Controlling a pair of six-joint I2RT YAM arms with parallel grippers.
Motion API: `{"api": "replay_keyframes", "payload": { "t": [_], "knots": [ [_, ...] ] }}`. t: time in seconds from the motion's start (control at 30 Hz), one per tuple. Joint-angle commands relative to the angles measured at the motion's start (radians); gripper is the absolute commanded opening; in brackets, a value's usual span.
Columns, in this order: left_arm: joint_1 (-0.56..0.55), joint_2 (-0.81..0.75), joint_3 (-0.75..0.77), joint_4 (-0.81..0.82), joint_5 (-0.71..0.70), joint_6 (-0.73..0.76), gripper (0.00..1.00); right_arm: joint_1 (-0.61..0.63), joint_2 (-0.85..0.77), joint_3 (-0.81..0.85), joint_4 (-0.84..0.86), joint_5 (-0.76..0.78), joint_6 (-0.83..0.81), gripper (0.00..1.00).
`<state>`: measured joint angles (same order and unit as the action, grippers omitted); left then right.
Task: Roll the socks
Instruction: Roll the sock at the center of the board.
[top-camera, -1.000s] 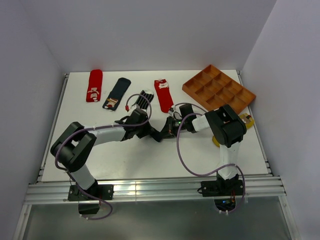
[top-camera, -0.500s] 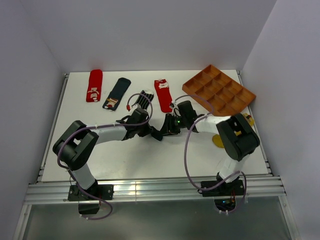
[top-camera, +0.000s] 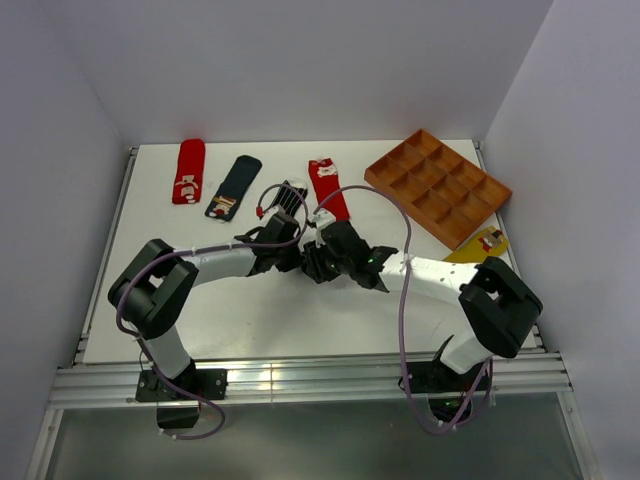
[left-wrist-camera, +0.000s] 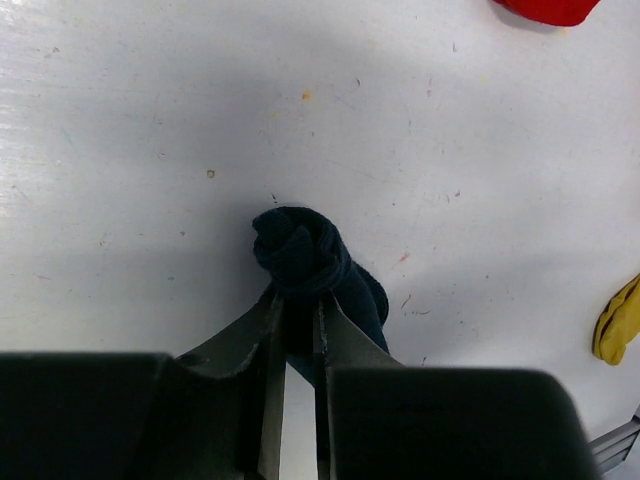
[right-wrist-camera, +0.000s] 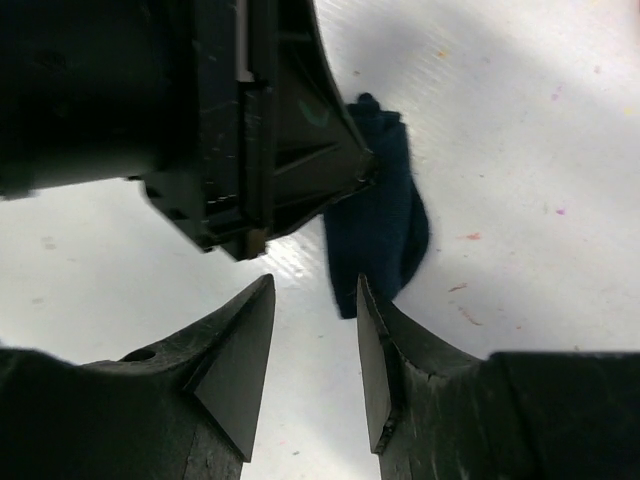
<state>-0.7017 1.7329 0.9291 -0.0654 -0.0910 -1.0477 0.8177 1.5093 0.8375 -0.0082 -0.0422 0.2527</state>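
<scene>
1. The left gripper (left-wrist-camera: 297, 325) is clenched on the plain navy sock (left-wrist-camera: 303, 250). Its two fingers pinch the fabric just behind a tight rolled knot.
2. That sock lies near the middle of the white table (top-camera: 250, 320). It is partly rolled, and a flat tail of fabric runs back beside the left fingers.
3. The right gripper (right-wrist-camera: 312, 345) is released. Its fingers are spread, with bare table between them and nothing held.
4. In the right wrist view, the sock's loose end lies just ahead of those fingertips, closest to the right-hand one. Whether it touches cannot be told.
5. In the top view, the two grippers face each other closely over the sock.
6. Along the far edge lie a red sock (top-camera: 188, 170), a navy sock with a patch (top-camera: 233, 187), a striped sock (top-camera: 295, 190) and a second red sock (top-camera: 325, 180), all flat.
7. A mustard yellow sock (top-camera: 478, 245) lies by the right edge, just on the near side of the orange compartment tray (top-camera: 438, 185).
</scene>
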Motion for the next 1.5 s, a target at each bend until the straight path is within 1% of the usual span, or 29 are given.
{"api": "replay_keyframes", "payload": {
  "t": [0.0,0.03,0.37,0.53,0.77,1.03,1.13,1.23,1.27,1.33,1.37,1.47],
  "knots": [
    [-0.005,0.02,0.03,-0.056,-0.001,0.04,0.05,0.029,0.029,-0.009,0.005,0.133,-0.078,0.47],
    [-0.005,0.022,0.031,-0.057,0.0,0.041,0.06,0.043,0.035,-0.009,0.039,0.139,-0.081,0.47],
    [-0.005,0.027,0.037,-0.056,0.02,0.044,0.05,0.077,0.088,-0.023,0.132,0.139,-0.116,0.5],
    [-0.007,0.025,0.037,-0.053,0.031,0.043,0.06,0.077,0.126,-0.008,0.14,0.119,-0.121,0.5],
    [-0.005,0.016,0.039,-0.056,0.033,0.044,0.05,0.077,0.195,0.005,0.114,0.133,-0.109,0.49],
    [-0.005,0.014,0.045,-0.057,0.045,0.046,0.05,0.077,0.282,0.044,0.016,0.275,-0.064,0.5],
    [-0.005,0.011,0.043,-0.062,0.045,0.051,0.06,0.075,0.305,0.054,-0.018,0.294,-0.052,0.49],
    [-0.005,0.008,0.042,-0.062,0.043,0.049,0.06,0.075,0.322,0.063,-0.038,0.303,-0.047,0.37],
    [-0.005,0.005,0.04,-0.06,0.045,0.049,0.06,0.074,0.325,0.063,-0.039,0.3,-0.044,0.28],
    [-0.005,-0.001,0.036,-0.057,0.042,0.045,0.08,0.069,0.328,0.066,-0.048,0.283,-0.035,0.2],
    [-0.005,-0.004,0.033,-0.056,0.04,0.043,0.08,0.066,0.33,0.066,-0.05,0.277,-0.032,0.14],
    [-0.005,-0.021,0.02,-0.053,0.024,0.034,0.14,0.041,0.325,0.055,-0.058,0.225,-0.013,0.03]
  ]
}}
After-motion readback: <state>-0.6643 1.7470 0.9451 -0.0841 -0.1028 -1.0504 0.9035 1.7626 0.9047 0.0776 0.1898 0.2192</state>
